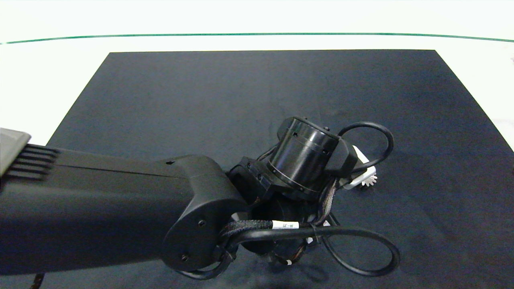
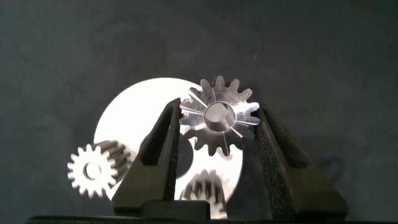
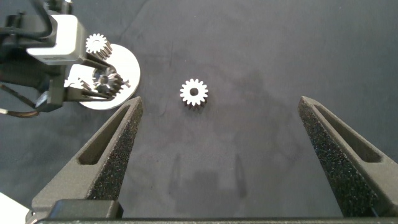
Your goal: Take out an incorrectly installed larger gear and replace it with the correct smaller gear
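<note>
dark mat [image 1: 257, 88] on white table [image 1: 48, 80] — left hand [image 2: 217, 124] clamping larger gear [image 2: 217, 115], right hand [image 3: 217, 155] spread wide

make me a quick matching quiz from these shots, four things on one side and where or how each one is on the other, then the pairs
Things
1. larger gear
2. smaller gear
3. right gripper
4. round silver plate

States
A. lying alone on the dark mat
B. open, holding nothing
C. clamped between the left gripper's fingers
D. under the gears, on the mat

Pairs: 1-C, 2-A, 3-B, 4-D
</note>
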You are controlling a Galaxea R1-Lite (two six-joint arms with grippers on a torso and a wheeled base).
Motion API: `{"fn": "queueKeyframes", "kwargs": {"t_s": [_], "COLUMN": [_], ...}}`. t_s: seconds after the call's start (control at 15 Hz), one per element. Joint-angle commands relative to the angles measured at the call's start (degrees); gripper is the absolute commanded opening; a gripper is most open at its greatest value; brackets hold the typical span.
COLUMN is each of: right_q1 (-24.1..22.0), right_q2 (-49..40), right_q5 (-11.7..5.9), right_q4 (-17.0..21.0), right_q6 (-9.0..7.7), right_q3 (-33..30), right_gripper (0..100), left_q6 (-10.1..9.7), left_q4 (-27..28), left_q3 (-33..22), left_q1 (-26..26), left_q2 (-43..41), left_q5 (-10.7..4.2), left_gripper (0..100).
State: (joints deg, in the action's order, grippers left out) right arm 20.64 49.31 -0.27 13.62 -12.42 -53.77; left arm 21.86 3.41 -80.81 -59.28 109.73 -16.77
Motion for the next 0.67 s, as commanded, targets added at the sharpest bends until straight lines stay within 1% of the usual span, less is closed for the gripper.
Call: {"fn": "queueKeyframes", "kwargs": {"t_s": [0.07,0.67], "right_q1": [0.02,0.02], "right_q2": [-0.18,-0.53], "right_q5": [0.0,0.44], "right_q4": [0.09,0.09], "right_q6": [-0.06,0.03], "right_q3": [0.25,1.65], "right_gripper": [100,100], "left_q6": [0.11,0.29], "left_q4": [0.1,-0.07], "left_q3": [-2.07,-3.48], "left_q1": [0.04,0.75], "left_q2": [1.81,4.18], "left_q5": [-0.1,-0.19], "left_gripper": [22,22]}}
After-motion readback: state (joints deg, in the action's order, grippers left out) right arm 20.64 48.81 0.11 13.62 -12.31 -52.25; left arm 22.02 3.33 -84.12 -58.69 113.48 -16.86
